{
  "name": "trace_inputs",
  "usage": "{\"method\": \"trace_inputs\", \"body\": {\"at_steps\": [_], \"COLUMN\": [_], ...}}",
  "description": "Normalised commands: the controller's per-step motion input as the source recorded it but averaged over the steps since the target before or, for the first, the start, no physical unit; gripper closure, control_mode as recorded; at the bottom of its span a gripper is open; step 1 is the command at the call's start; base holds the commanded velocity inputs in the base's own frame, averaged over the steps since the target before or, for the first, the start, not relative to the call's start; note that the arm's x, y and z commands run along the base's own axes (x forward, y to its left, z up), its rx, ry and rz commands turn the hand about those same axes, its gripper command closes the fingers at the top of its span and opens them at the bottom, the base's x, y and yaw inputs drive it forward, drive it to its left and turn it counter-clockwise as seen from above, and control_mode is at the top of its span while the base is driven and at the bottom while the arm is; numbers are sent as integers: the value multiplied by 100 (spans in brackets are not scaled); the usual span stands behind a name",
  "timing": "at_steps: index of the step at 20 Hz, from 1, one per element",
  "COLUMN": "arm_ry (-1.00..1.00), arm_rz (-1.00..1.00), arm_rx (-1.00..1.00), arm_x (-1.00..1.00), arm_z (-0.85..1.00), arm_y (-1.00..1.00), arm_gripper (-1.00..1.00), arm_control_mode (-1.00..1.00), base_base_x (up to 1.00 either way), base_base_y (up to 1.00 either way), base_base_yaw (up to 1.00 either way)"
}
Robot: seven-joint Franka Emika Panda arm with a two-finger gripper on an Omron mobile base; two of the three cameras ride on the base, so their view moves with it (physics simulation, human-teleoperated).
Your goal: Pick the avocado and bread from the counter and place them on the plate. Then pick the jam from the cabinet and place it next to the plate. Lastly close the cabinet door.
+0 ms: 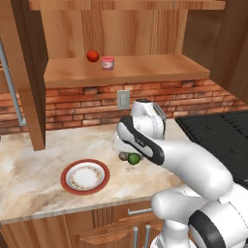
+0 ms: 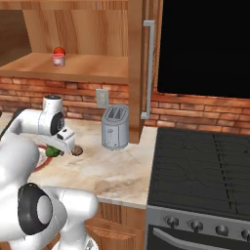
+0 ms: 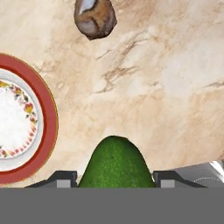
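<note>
between your fingertips (image 3: 65, 178) sits the avocado (image 3: 115, 162), gripper (image 3: 114, 179) clamped narrow on it, held above the counter (image 3: 166, 87). bread (image 3: 94, 17) lies on the stone at 12 o'clock in hand view, apart from the avocado. plate (image 3: 46, 113) at 9 o'clock, bare. up in the open cabinet (image 1: 145, 68), jam (image 1: 107, 62) stands just beside a red fruit (image 1: 92, 55). toaster (image 2: 115, 128) at your right.

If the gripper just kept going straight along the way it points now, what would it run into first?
The gripper, shut on the avocado, points down at bare counter, between the plate and the bread. The avocado would probably touch the stone first; how far off it is can't be judged.
</note>
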Motion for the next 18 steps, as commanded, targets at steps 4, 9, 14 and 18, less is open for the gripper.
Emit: {"method": "trace_inputs", "body": {"at_steps": [4, 9, 14, 18], "arm_ry": [0, 1, 0, 0], "arm_rz": [17, 14, 6, 4], "arm_rx": [0, 0, -2, -6], "arm_x": [0, 1, 0, 6], "arm_z": [4, 0, 0, 0], "arm_y": [78, 71, 68, 74], "arm_gripper": [100, 100, 100, 100], "arm_control_mode": [-100, -100, -100, -100], "base_base_x": [0, 0, 0, 0], "base_base_y": [0, 0, 0, 0], "base_base_yaw": [0, 0, 0, 0]}}
